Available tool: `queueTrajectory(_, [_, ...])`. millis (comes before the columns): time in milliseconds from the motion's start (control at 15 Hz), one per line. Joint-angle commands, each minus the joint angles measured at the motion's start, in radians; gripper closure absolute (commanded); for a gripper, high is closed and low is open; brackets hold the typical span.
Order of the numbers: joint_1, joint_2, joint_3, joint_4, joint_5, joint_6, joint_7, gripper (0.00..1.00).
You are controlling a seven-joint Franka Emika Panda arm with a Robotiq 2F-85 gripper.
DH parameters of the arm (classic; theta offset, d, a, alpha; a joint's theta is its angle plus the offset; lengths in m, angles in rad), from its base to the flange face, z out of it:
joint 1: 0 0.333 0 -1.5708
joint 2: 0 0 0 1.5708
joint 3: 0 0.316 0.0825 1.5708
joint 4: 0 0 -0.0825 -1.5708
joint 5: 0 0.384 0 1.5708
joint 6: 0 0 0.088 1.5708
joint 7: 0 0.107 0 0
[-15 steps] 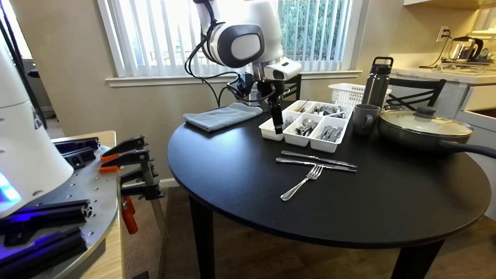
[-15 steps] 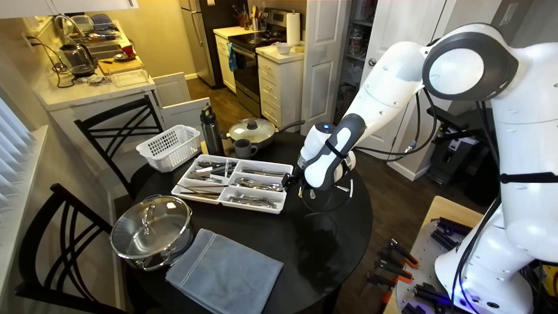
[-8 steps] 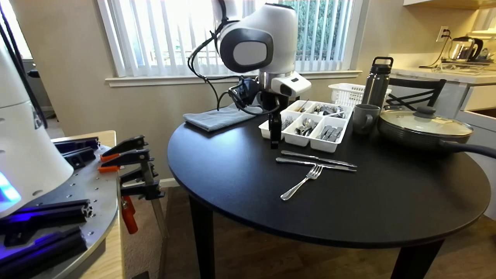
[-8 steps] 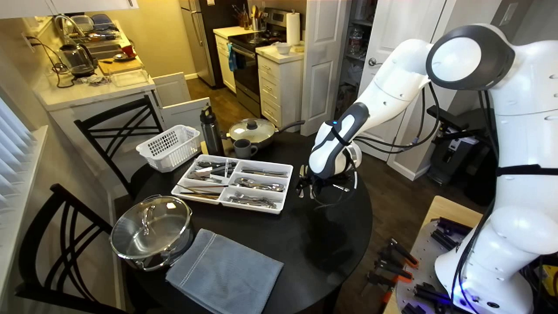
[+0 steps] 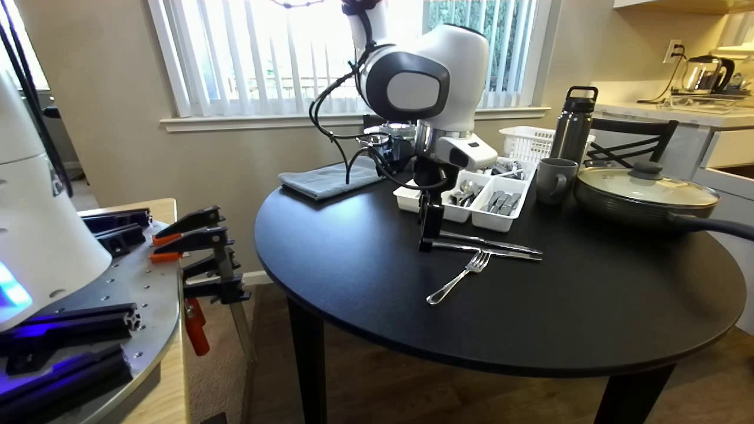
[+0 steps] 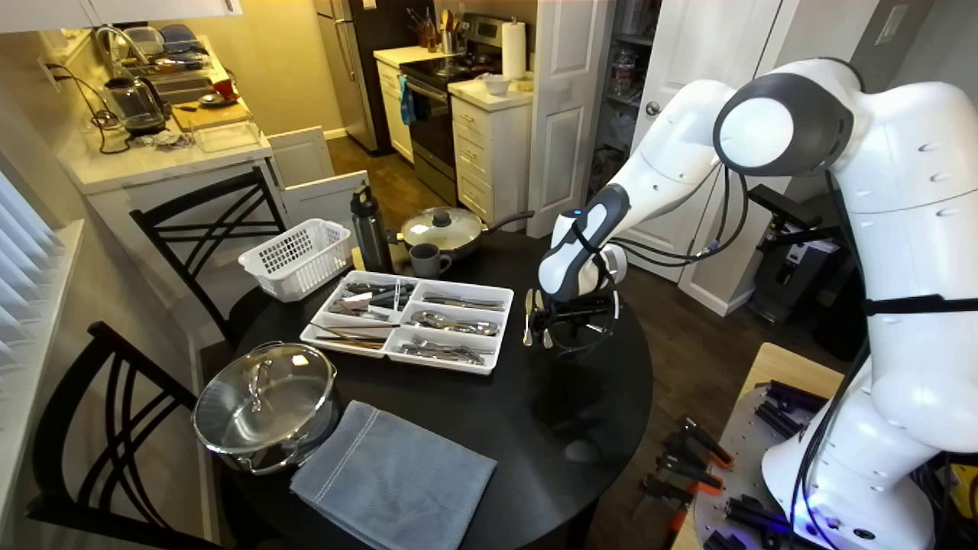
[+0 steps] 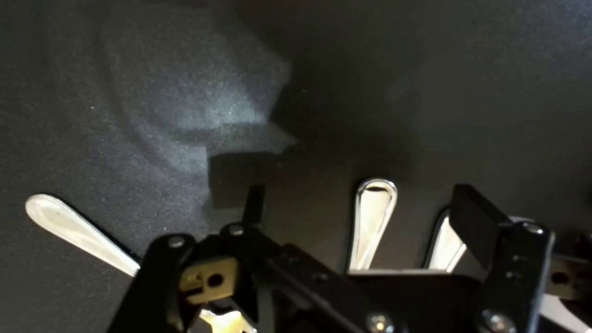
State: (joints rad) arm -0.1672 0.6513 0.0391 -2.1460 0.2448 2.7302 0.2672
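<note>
My gripper (image 7: 358, 196) is pointed down over the black table (image 5: 365, 277), its jaws wide apart and holding nothing. Between its fingers, in the wrist view, lies the handle end of a silver knife (image 7: 373, 222). A second knife (image 7: 445, 245) is partly hidden behind the right finger (image 7: 478, 222). Whether the fingertips touch the table is unclear. Both knives lie side by side in an exterior view, the gripper (image 5: 429, 244) at their handle ends. A silver fork (image 5: 453, 284) lies at an angle near them; its handle shows at left in the wrist view.
A white divided tray (image 6: 437, 365) of sorted cutlery stands just behind the gripper. Around it are a grey mug (image 5: 555, 178), a lidded pan (image 5: 642, 203), a tall bottle (image 5: 570, 132), a white basket (image 6: 317, 267), a glass-lidded pot (image 6: 263, 412) and a folded grey cloth (image 6: 397, 473).
The gripper has come down and away from the tray to the handle ends of the knives, staying open. Knives, fork and tray have stayed in place.
</note>
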Motion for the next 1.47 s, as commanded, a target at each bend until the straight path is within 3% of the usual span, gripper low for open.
queueTrajectory(0, [0.09,0.041,-0.097,0.06,-0.013,-0.064,0.072,0.0])
queueTrajectory(333, [0.163,0.078,-0.176,0.094,-0.016,-0.091,0.154,0.0])
queueTrajectory(933, [0.209,0.092,-0.208,0.11,-0.014,-0.088,0.21,0.0])
queueTrajectory(1000, [0.213,0.094,-0.21,0.111,-0.017,-0.09,0.211,0.25])
queueTrajectory(1067, [0.216,0.096,-0.212,0.113,-0.02,-0.099,0.211,0.26])
queueTrajectory(1400, [0.228,0.103,-0.212,0.125,-0.023,-0.099,0.214,0.58])
